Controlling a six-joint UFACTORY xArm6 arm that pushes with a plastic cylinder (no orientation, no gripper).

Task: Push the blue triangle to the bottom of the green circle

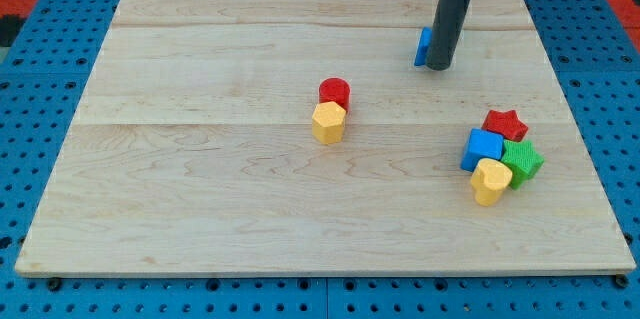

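A blue block (423, 47), mostly hidden behind my rod, sits near the view's top right; its shape cannot be made out. My tip (438, 66) rests on the board, touching the blue block's right side. A green block (523, 161) sits at the view's right in a tight cluster, well below and to the right of my tip; its shape is unclear.
The cluster also holds a red star (505, 123), a blue cube (484, 148) and a yellow heart (490, 180). A red cylinder (335, 91) and a yellow hexagon (328, 122) touch near the middle of the wooden board (200, 159).
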